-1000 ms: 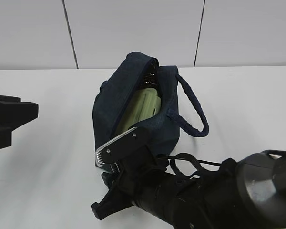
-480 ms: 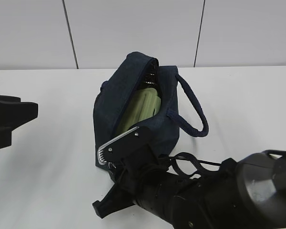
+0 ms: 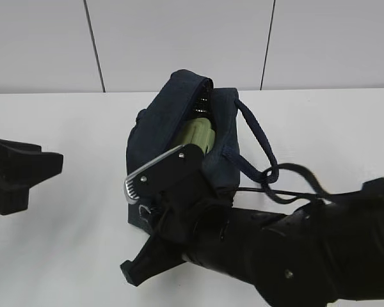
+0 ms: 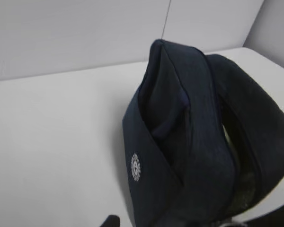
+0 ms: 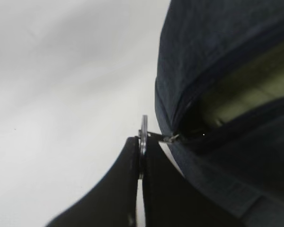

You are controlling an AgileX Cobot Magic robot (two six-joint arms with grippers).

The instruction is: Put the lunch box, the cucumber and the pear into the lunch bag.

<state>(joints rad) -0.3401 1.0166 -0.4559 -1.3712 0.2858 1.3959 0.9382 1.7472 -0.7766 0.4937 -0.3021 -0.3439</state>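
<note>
The dark navy lunch bag (image 3: 173,118) stands mid-table with its top open. The pale green lid of the lunch box (image 3: 198,137) shows inside it. Something dark lies in the far end of the opening; I cannot tell whether it is the cucumber. The pear is hidden. My right gripper (image 5: 142,144) is shut on the metal ring pull (image 5: 144,126) at the bag's near end, beside the zipper slider (image 5: 173,138). My left gripper (image 3: 25,173) hangs open and empty left of the bag. In the left wrist view only one fingertip (image 4: 111,221) shows below the bag (image 4: 194,142).
The bag's padded loop handle (image 3: 259,144) sticks out to the right. My right arm (image 3: 288,256) and its cable fill the front right. White table (image 3: 77,128) lies around the bag, with a white panelled wall behind.
My right arm has pushed forward and up with the ring pull. My left gripper has moved a little to the right, toward the bag.
</note>
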